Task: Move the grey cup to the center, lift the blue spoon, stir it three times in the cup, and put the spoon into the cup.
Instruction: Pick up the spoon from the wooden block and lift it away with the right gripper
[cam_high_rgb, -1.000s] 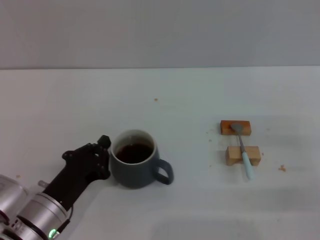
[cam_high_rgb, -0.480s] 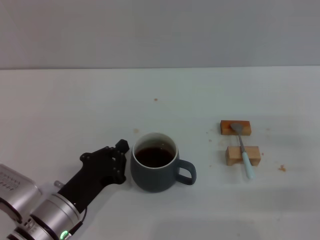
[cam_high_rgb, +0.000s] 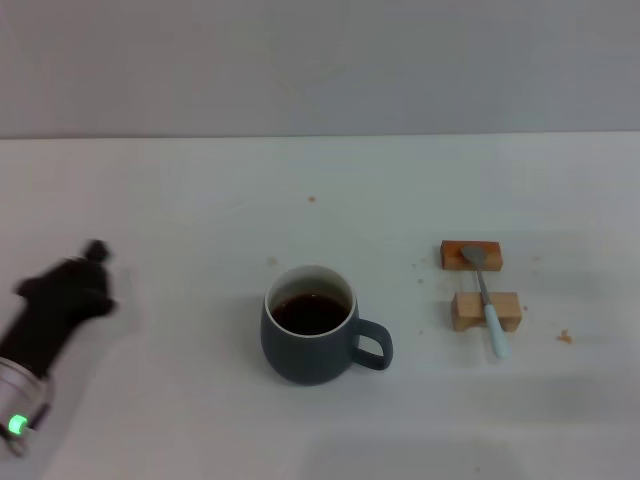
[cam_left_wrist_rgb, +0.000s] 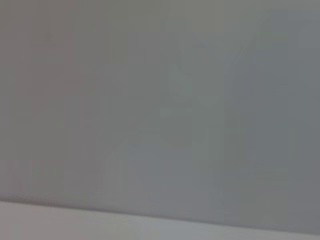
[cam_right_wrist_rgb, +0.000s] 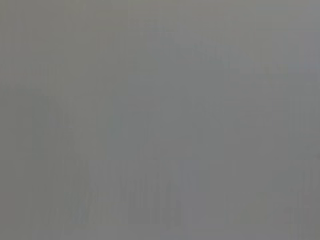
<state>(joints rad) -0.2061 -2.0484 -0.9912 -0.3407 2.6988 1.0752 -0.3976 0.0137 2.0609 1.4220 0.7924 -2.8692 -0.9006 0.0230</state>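
White table (cam_high_rgb: 180, 200) under a plain grey wall (cam_high_rgb: 320, 60); a few small crumbs scattered on the tabletop. Landmark: the grey cup (cam_high_rgb: 312, 325).

Far left of the cup, well apart from it, the left gripper (cam_high_rgb: 70, 285) sits over the table at the frame edge, black and blurred. Cannot tell if its fingers are open or closed; nothing visibly held. Silver arm segment with a green light below it.

The cup stands upright near the table's middle, handle pointing right, dark brown liquid inside, white inner wall showing.

Right of the cup, apart from it, two wooden blocks (cam_high_rgb: 486, 311): one farther back, one nearer. The blue spoon (cam_high_rgb: 485, 300) lies across both, metal bowl on the far block, pale blue handle overhanging the near block toward the front edge.

Right gripper not visible. The right wrist view shows only flat grey; the left also shows a pale strip of table along the bottom.
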